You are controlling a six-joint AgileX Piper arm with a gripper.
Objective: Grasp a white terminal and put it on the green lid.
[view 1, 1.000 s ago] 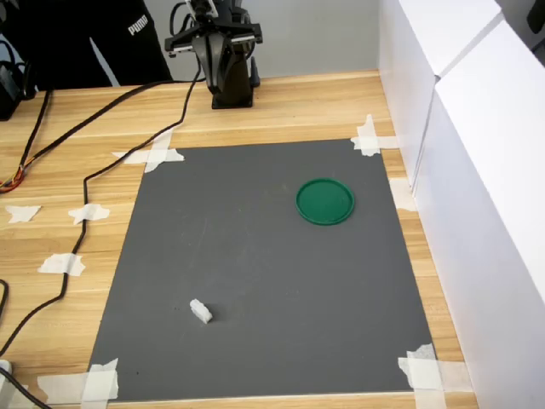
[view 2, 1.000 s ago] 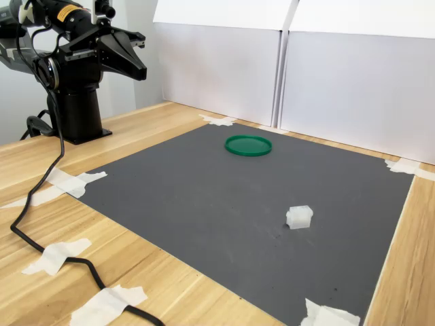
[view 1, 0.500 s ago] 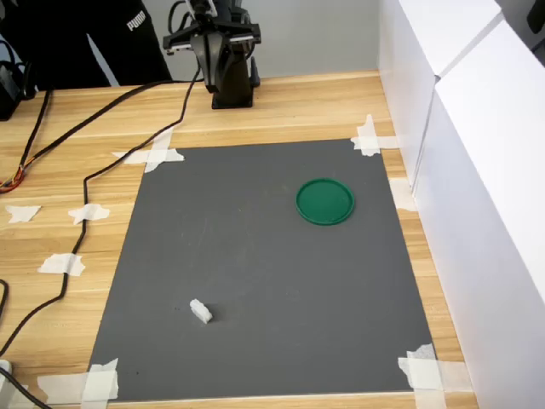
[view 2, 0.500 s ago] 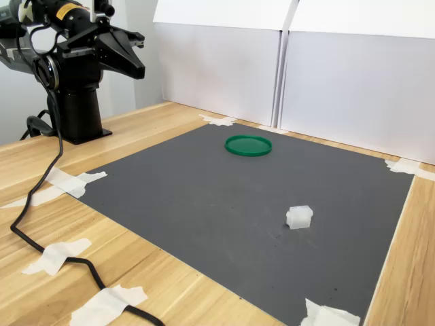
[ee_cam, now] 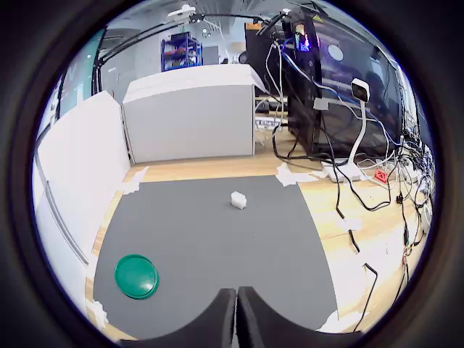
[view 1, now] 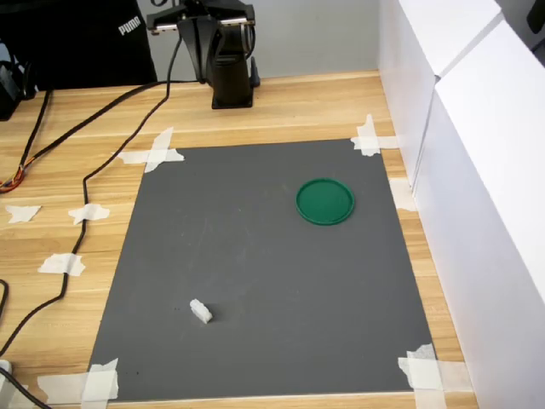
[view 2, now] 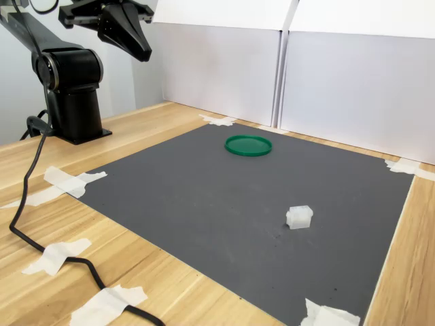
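A matt dark-grey rectangular mat [view 1: 272, 273] with a faintly scuffed, smooth surface lies on a pale wooden table [view 1: 281, 106] with visible grain and a slight satin sheen. The flat round dark-green plastic lid [view 1: 324, 201] looks smooth and mildly glossy. The tiny white plastic terminal [view 2: 299, 216] looks smooth and slightly translucent. Crinkled white paper-like tape scraps [view 1: 153, 154] hold the corners. The black arm base [view 2: 75, 95] has a smooth semi-gloss finish.

Black robot arm gripper [view 2: 143, 53]: now higher above its base than earlier, tips angled downward, jaws together.
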